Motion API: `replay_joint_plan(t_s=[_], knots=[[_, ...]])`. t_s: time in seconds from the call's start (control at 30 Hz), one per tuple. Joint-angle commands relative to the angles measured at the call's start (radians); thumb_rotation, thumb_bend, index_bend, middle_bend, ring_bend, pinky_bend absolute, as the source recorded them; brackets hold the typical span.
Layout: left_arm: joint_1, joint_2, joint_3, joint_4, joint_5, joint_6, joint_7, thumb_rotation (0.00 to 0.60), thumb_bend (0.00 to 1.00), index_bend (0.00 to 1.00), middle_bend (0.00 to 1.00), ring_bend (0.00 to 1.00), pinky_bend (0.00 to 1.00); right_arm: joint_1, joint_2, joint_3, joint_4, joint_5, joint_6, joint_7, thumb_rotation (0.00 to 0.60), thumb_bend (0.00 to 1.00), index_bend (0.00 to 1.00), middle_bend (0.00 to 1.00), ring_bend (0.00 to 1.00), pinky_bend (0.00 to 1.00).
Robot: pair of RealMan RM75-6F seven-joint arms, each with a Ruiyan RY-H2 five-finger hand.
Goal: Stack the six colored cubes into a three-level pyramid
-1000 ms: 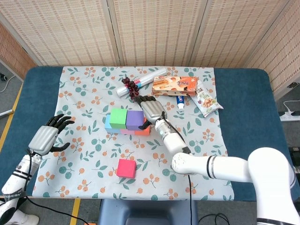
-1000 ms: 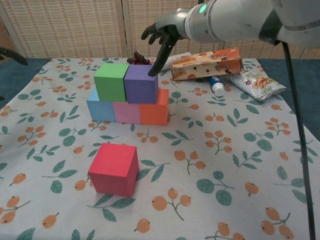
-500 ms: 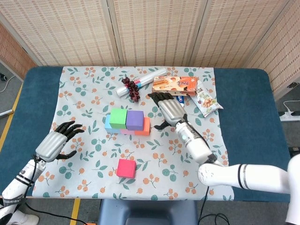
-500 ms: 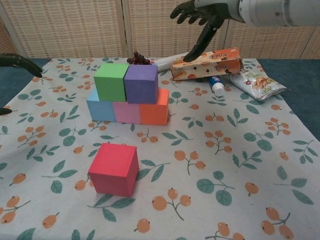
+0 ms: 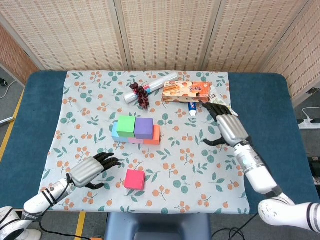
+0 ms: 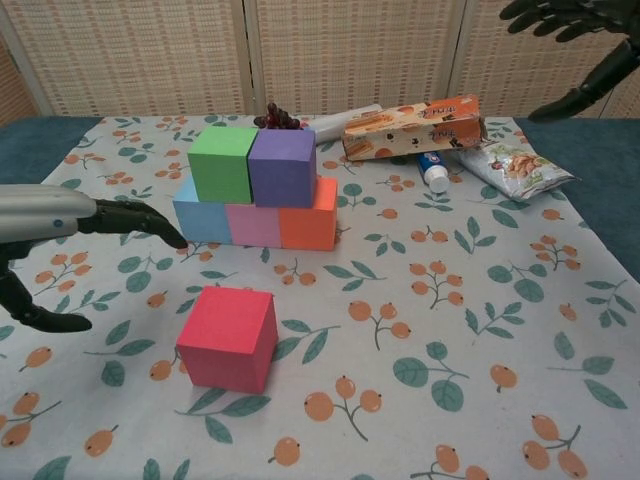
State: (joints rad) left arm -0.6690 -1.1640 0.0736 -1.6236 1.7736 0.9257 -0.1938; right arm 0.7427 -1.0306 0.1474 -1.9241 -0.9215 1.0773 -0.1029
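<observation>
The left hand hovers with fingers spread wide, holding nothing, just left of the red cube (alone at the desk's near edge). The right hand is also splayed and empty. Green cube and purple cube sit on the blue, pink and orange row, mostly hidden from above.

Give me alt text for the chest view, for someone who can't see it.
Five cubes stand stacked on a floral tablecloth: a blue cube, pink cube and orange cube in a row, with a green cube and purple cube on top. A red cube sits alone in front, with the open left hand beside it.
</observation>
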Motion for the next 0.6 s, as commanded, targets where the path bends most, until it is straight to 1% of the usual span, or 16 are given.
replay_joint_plan(t_s=[0.03,0.2,0.4,0.5,0.6], knots=[[-0.032,-0.032,-0.001,-0.04,-0.033,-0.058,0.036,0.6,0.28,0.05,0.08,0.02,0.12,-0.075,0.039,-0.028,0.024,-0.082,0.024,0.089,0.6,0.07,0.0,0.04,0.0,0.0],[-0.056,-0.086,-0.026,-0.056,-0.094,-0.107,0.094,0.6,0.28,0.0,0.06,0.02,0.13,-0.13,0.054,-0.041,0.075,-0.145,0.012,0.17,0.6,0.07,0.0,0.04,0.0,0.0],[-0.072,-0.141,-0.062,-0.054,-0.172,-0.131,0.15,0.6,0.28,0.0,0.05,0.02,0.13,-0.163,0.053,-0.035,0.119,-0.186,-0.002,0.221,0.6,0.07,0.0,0.04,0.0,0.0],[-0.076,-0.165,-0.07,-0.049,-0.207,-0.14,0.171,0.6,0.28,0.02,0.06,0.03,0.14,-0.174,0.051,-0.032,0.136,-0.2,-0.012,0.241,0.6,0.07,0.0,0.04,0.0,0.0],[-0.083,-0.183,-0.071,-0.038,-0.238,-0.159,0.189,0.6,0.28,0.07,0.1,0.08,0.17,-0.183,0.05,-0.027,0.151,-0.209,-0.022,0.256,0.6,0.07,0.0,0.04,0.0,0.0]])
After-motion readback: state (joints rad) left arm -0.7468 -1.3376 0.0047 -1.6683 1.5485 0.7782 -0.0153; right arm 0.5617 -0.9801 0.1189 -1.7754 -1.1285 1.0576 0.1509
